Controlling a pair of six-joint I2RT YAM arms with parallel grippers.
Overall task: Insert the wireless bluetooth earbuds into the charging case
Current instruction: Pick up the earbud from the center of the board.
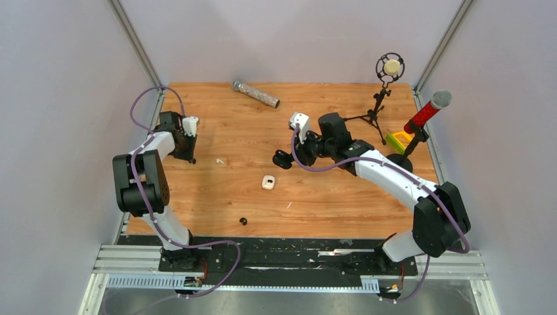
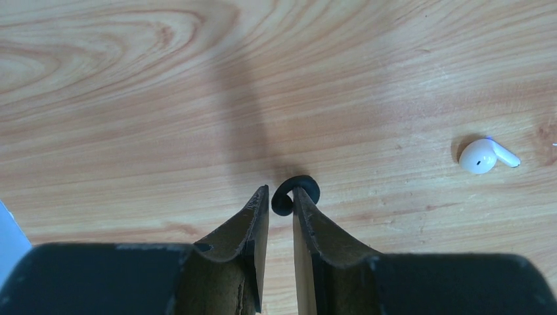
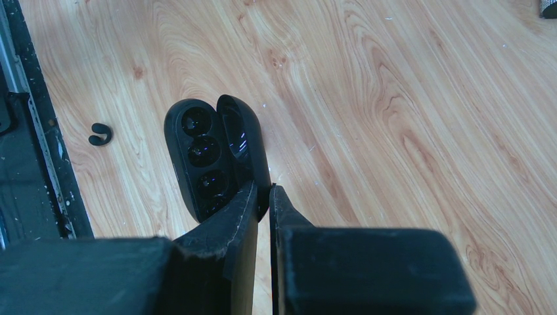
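Note:
In the left wrist view a small black curled earbud (image 2: 295, 195) sits at the table surface, hooked round one fingertip of my left gripper (image 2: 281, 191), whose jaws stand almost together on it. A white earbud (image 2: 486, 156) lies on the wood to its right. My left gripper (image 1: 190, 156) is at the table's left side. My right gripper (image 3: 263, 190) is shut on the near end of the raised lid of the black charging case (image 3: 203, 154), which is open with dark wells showing, near the table's middle (image 1: 282, 159). Another small black curled piece (image 3: 100, 133) lies near the front edge (image 1: 244, 221).
A small white case-like object (image 1: 268, 182) lies mid-table. At the back lies a silver microphone (image 1: 256, 94). On the right stand a tripod microphone (image 1: 389, 69), a red microphone (image 1: 430, 108) and a yellow-green block (image 1: 397, 140). A black rail (image 1: 295, 246) runs along the front edge.

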